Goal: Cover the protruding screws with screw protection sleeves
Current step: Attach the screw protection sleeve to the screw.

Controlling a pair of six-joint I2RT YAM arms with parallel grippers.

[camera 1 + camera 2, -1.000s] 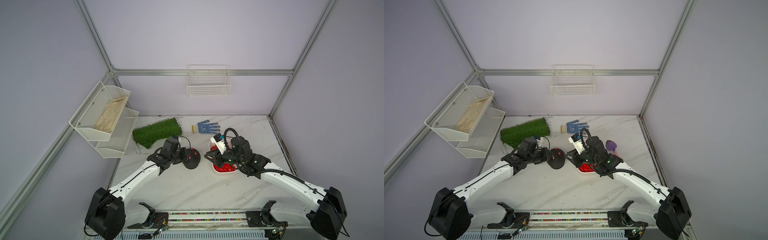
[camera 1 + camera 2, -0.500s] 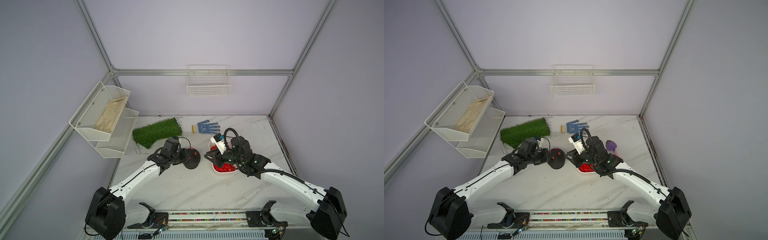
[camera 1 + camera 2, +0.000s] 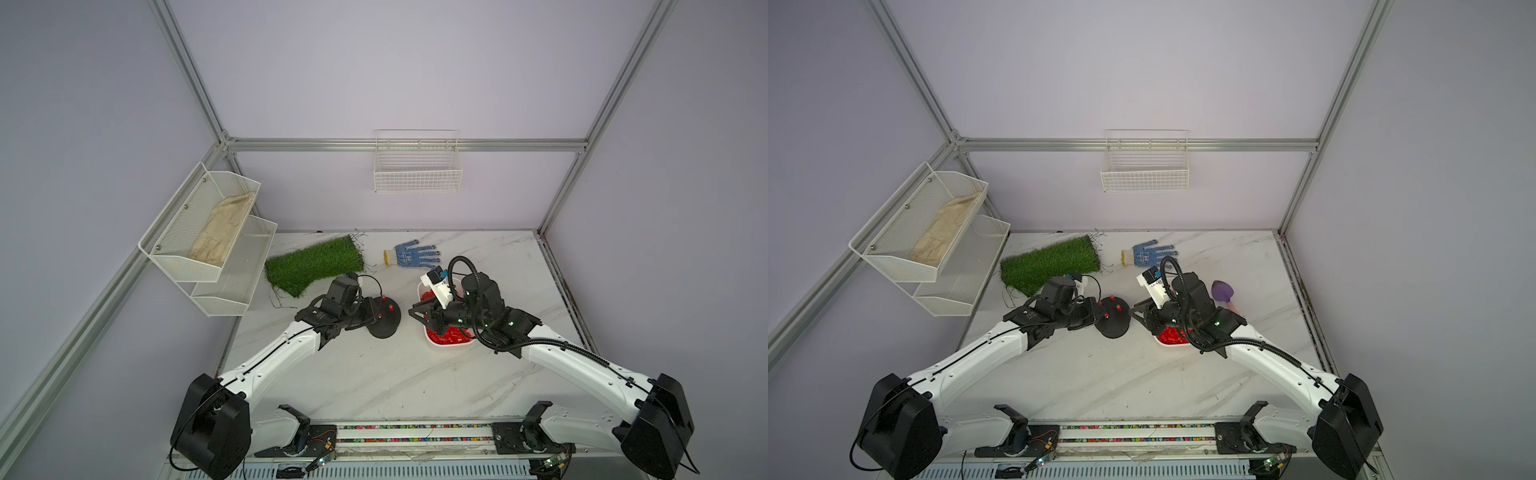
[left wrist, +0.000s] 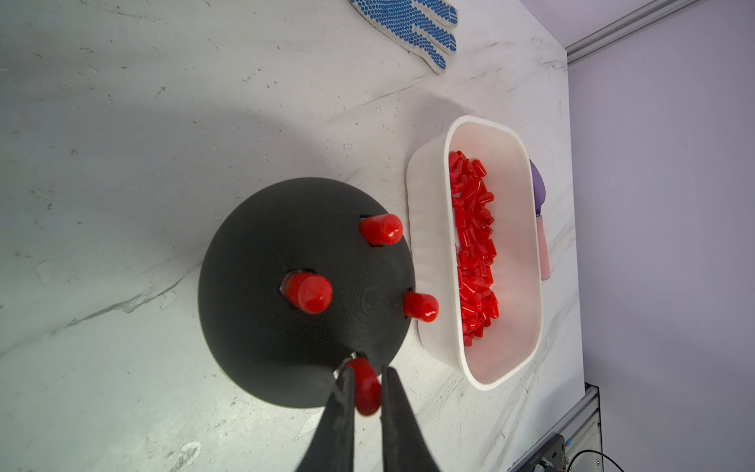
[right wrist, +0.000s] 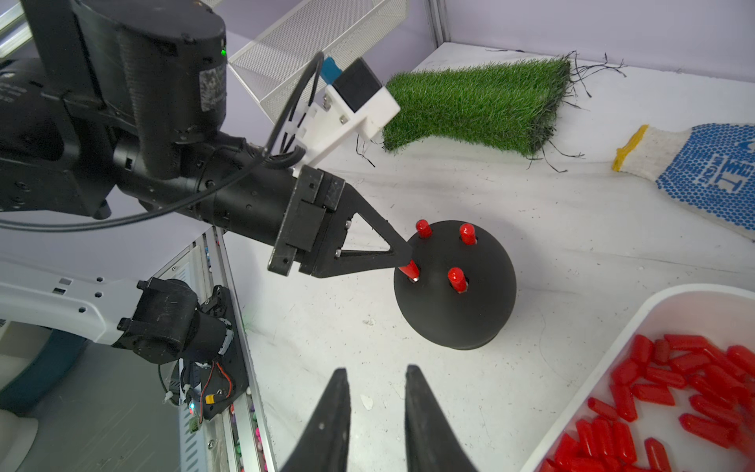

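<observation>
Step in hand: the fourth red sleeve (image 4: 363,388) is being seated on the last stud of the black dome base (image 4: 261,253); three sleeves there are already on.
Left gripper (image 4: 365,392): fingers pinched on that sleeve at the dome's edge nearest the left arm; a sliver of bare metal shows at its foot.
Next move: likely push down along the stud, then let go.
Left arm pose: reaches low, slanting down, toward the dome.
Right gripper (image 5: 376,392): jaws slightly apart, empty, hovering between the dome and the white tray (image 5: 637,323).
Spare sleeves (image 5: 674,392): heaped in that tray just beside the dome.
</observation>
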